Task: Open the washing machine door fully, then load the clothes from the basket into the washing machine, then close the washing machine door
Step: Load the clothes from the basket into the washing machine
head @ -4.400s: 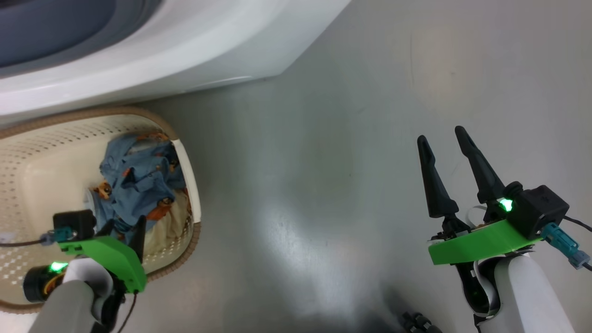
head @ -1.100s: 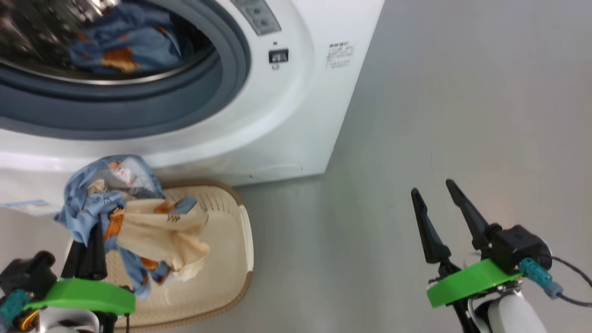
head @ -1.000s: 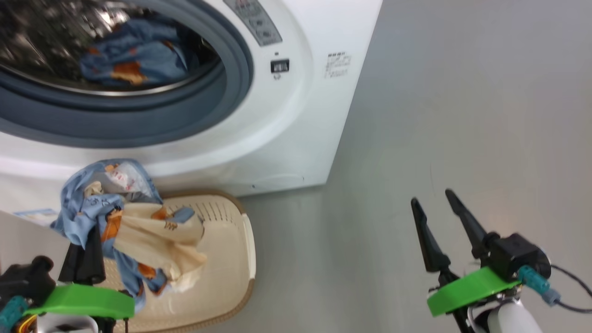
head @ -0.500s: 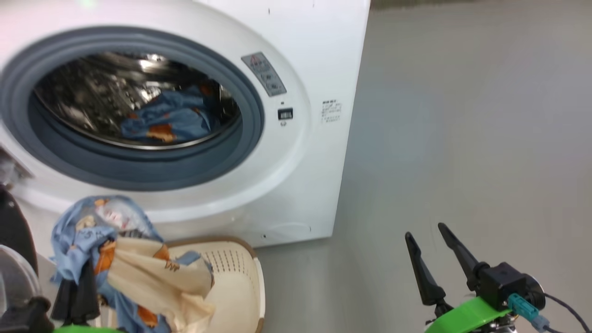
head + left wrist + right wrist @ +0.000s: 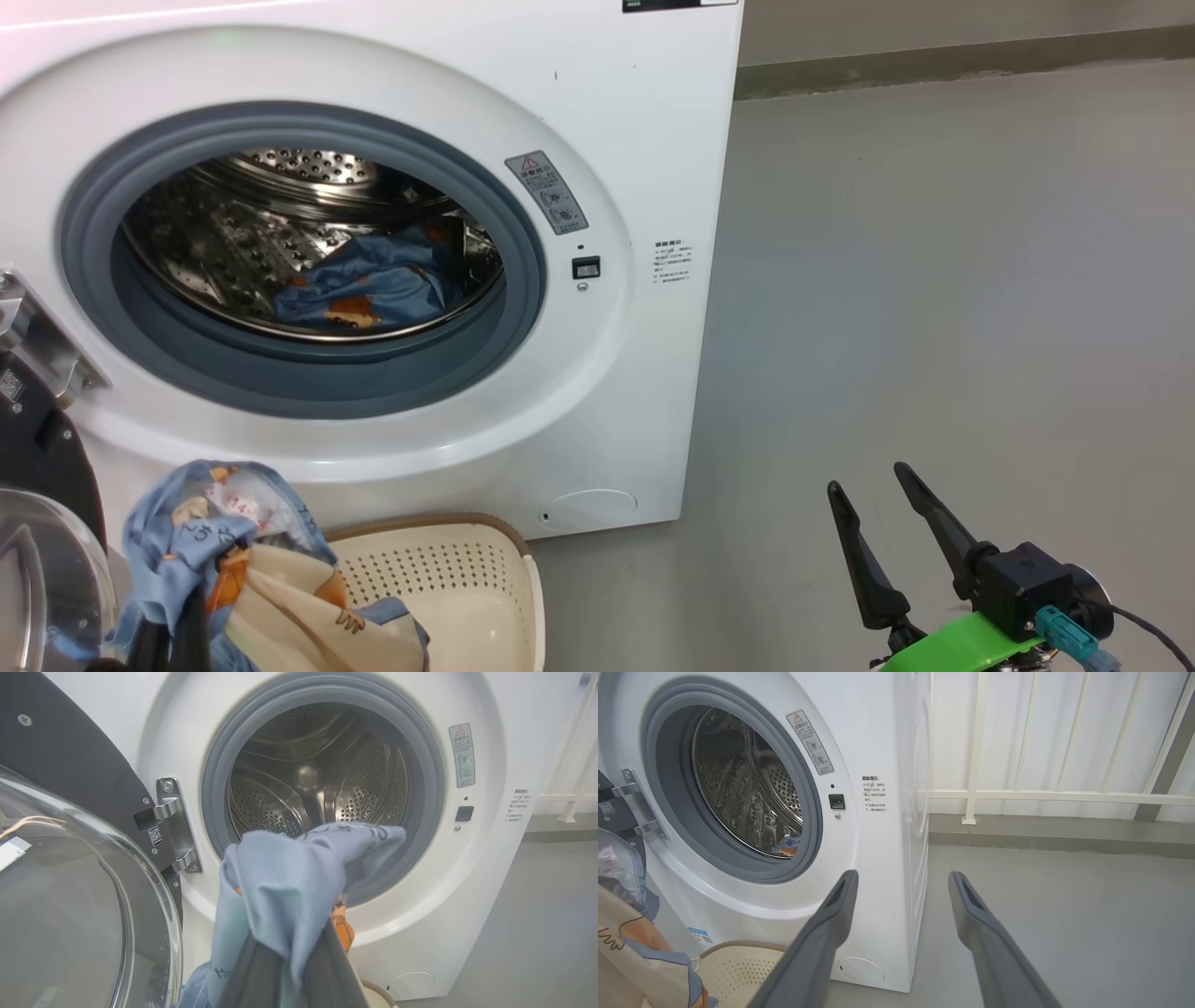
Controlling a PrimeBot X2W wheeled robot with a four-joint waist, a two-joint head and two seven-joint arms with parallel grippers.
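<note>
1. The left gripper (image 5: 173,639) is nearest, at the lower left of the head view. Its jaws are clenched on one of the clothes (image 5: 289,872), a light-blue garment with orange figures and a cream part. The cloth is draped over the fingertips and hangs down on both sides.
2. The held garment is above the basket (image 5: 448,579), which stands on the floor (image 5: 934,280) just in front of the washing machine (image 5: 644,140). The part of the basket's inside that shows has no cloth in it; the rest is hidden behind the garment.
3. The washing machine door (image 5: 70,765) is swung open to the left on its metal hinge (image 5: 173,826). Its glass bowl (image 5: 70,905) is very near the left arm.
4. The right gripper (image 5: 902,879) hangs over bare floor on the right, well apart from the machine. Its jaws are spread and hold nothing.
5. Further in, the grey gasket (image 5: 308,392) rings the mouth, and another blue garment (image 5: 373,289) lies already at the bottom of the drum (image 5: 280,788).
6. I judge that the step in hand is to carry the held garment into the drum. What could go wrong:
   - The low hanging end may drag on the gasket lip and remain outside, because the grip is only on a fold near the top. Then the door would close on it.
   - The cloth may slip from the fingers and fall back to the basket or floor.
   - The left arm may knock the door and make it swing inward, because the bowl is so close to it.
</note>
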